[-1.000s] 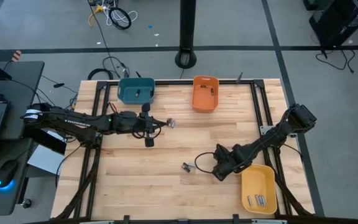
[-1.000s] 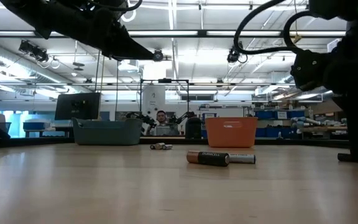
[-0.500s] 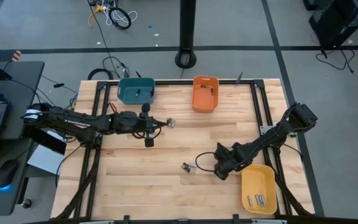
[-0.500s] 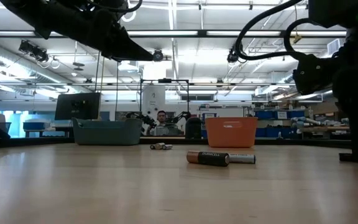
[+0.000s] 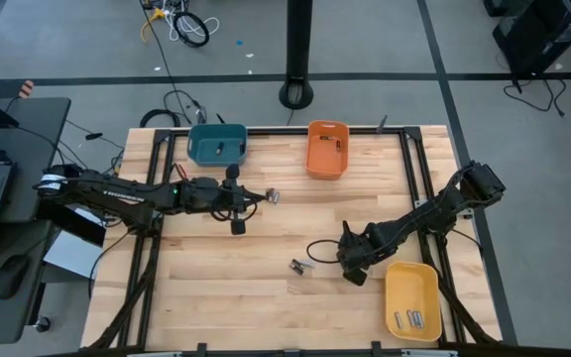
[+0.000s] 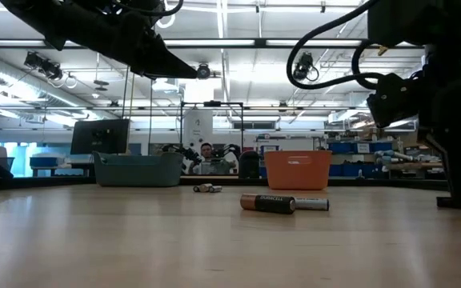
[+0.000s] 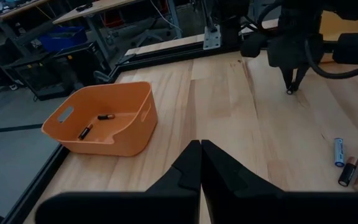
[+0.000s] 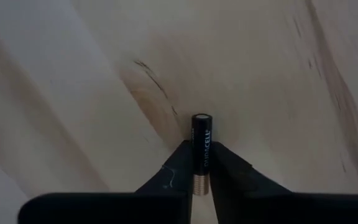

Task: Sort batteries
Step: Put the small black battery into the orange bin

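Note:
A black-and-copper battery (image 8: pixel 202 134) lies between the fingertips of my right gripper (image 8: pixel 201 149), which points down at the wood table near the yellow bin (image 5: pixel 411 299). In the high view, my right gripper (image 5: pixel 351 262) is at the table's right middle. Three more batteries (image 5: pixel 298 266) lie on the table just left of it; in the low view I see one black battery (image 6: pixel 268 203) and one silvery one (image 6: pixel 310 204). My left gripper (image 7: pixel 201 146) is shut on nothing above the table, a little left of its middle. A few small batteries lie on the table near it. My right gripper pinches the battery's two long sides (image 8: pixel 201 158) between its two fingertips, about midway along it. The fingers come from above, pointing down. The battery's black end (image 8: pixel 202 119) sticks out past the fingertips. I cannot tell whether the battery is off the wood.
A teal bin (image 5: pixel 216 145) and an orange bin (image 5: pixel 327 149) stand at the far edge; the orange bin (image 7: pixel 101 121) holds two small batteries. The yellow bin at the near right holds a few batteries (image 5: pixel 409 318). A black frame rims the table.
My right gripper has shifted a little toward the table's far edge and left, staying low over the wood, and has rolled about its downward-pointing line.

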`<state>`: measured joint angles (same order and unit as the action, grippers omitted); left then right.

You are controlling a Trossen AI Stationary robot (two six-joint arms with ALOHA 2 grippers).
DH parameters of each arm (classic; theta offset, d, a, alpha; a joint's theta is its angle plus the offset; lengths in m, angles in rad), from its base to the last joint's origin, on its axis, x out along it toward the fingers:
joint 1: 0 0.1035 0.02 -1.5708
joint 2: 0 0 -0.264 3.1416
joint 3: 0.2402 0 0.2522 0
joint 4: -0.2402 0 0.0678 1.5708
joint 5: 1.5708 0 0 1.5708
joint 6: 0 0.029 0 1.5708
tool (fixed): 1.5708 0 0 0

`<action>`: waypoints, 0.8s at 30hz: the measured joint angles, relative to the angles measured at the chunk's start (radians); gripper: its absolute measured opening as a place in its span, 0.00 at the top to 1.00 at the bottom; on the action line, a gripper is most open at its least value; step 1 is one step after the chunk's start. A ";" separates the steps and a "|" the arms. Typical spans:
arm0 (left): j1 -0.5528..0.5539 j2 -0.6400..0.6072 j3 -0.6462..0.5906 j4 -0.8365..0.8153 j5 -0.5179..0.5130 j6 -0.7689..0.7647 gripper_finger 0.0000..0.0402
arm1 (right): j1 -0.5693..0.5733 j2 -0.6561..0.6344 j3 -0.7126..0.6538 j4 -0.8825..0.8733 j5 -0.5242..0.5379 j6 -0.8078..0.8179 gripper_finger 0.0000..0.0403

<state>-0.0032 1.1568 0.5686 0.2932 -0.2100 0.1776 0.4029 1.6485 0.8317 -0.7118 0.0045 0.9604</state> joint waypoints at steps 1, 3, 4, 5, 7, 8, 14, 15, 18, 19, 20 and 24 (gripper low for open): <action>0.000 0.000 0.000 0.000 0.000 0.000 0.96 | -0.005 0.000 0.004 -0.003 -0.004 -0.018 0.90; 0.000 0.000 0.000 0.000 0.000 0.000 0.96 | -0.013 0.001 0.016 -0.008 -0.011 -0.044 0.90; 0.000 0.000 0.000 0.000 0.000 0.000 0.96 | -0.017 0.002 0.023 -0.013 -0.013 -0.060 0.90; 0.000 0.000 0.000 0.000 0.000 0.000 0.96 | -0.020 0.003 0.029 -0.018 -0.016 -0.074 0.89; 0.000 0.000 0.000 0.000 0.000 0.000 0.96 | -0.027 0.006 0.040 -0.023 -0.019 -0.102 0.88; 0.000 0.000 0.000 0.000 0.000 0.000 0.96 | -0.031 0.007 0.046 -0.017 -0.013 -0.113 0.88; 0.000 0.000 0.000 0.000 0.000 0.000 0.96 | -0.055 0.006 0.070 -0.012 -0.002 -0.159 0.89; 0.000 0.000 0.000 0.000 0.000 0.000 0.96 | -0.059 0.006 0.078 -0.012 -0.002 -0.170 0.89; 0.000 0.000 0.000 0.000 0.000 0.000 0.96 | -0.073 0.006 0.107 -0.020 -0.002 -0.211 0.89; 0.000 0.000 0.000 0.000 0.000 0.000 0.96 | -0.079 0.006 0.123 -0.027 -0.002 -0.227 0.89; 0.000 0.000 0.000 0.000 0.000 0.000 0.96 | -0.086 0.006 0.141 -0.035 -0.002 -0.245 0.89; 0.000 0.000 0.000 0.001 -0.017 0.000 0.96 | -0.124 0.005 0.231 -0.113 0.012 -0.344 0.89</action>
<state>-0.0029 1.1572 0.5686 0.2939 -0.2267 0.1776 0.2790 1.6531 1.0630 -0.8249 0.0168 0.6168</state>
